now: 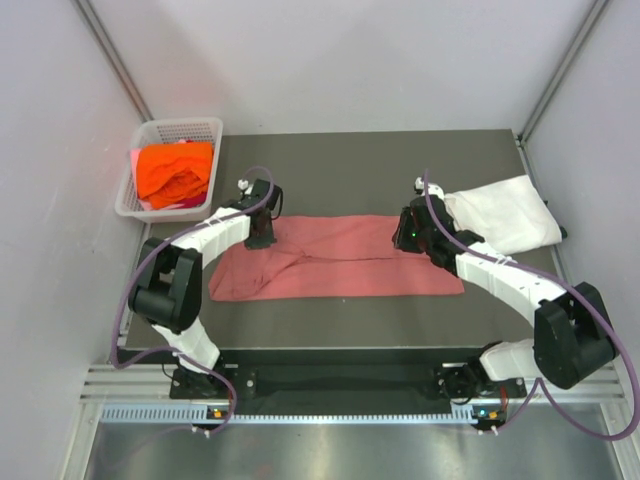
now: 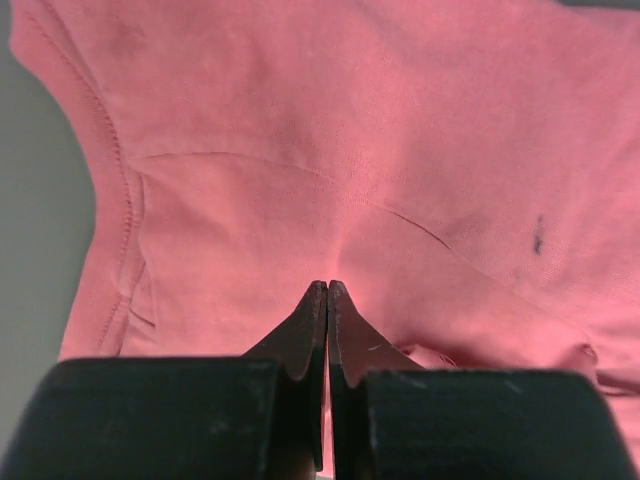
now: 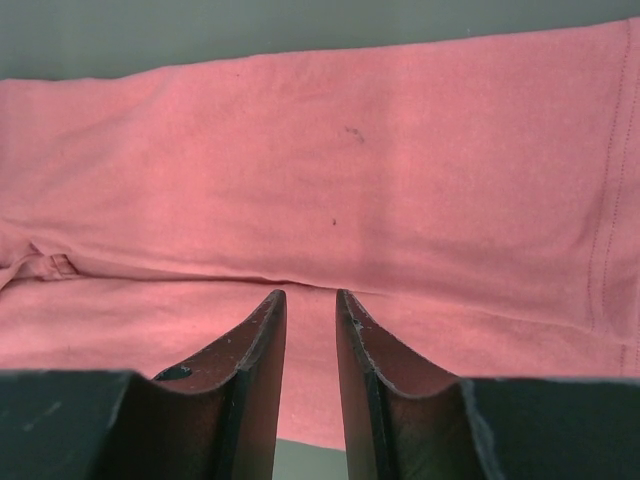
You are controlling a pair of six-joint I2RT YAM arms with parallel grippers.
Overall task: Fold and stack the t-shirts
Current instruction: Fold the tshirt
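The dusty pink-red t-shirt (image 1: 340,265) lies folded into a long band across the middle of the table. My left gripper (image 1: 262,238) is at the band's upper left edge, and in the left wrist view it (image 2: 328,285) is shut on nothing, its tips over the pink cloth (image 2: 350,130). My right gripper (image 1: 408,238) hovers over the band's right part. Its jaws (image 3: 310,295) stand a little apart above a fold line in the shirt (image 3: 350,180), holding nothing. The white t-shirt (image 1: 505,225) lies folded at the right. The orange t-shirt (image 1: 175,172) sits bunched in the basket.
A white mesh basket (image 1: 190,125) stands at the back left corner, by the left wall. The dark table (image 1: 360,160) is bounded by white walls on three sides. The arm bases are at the near edge.
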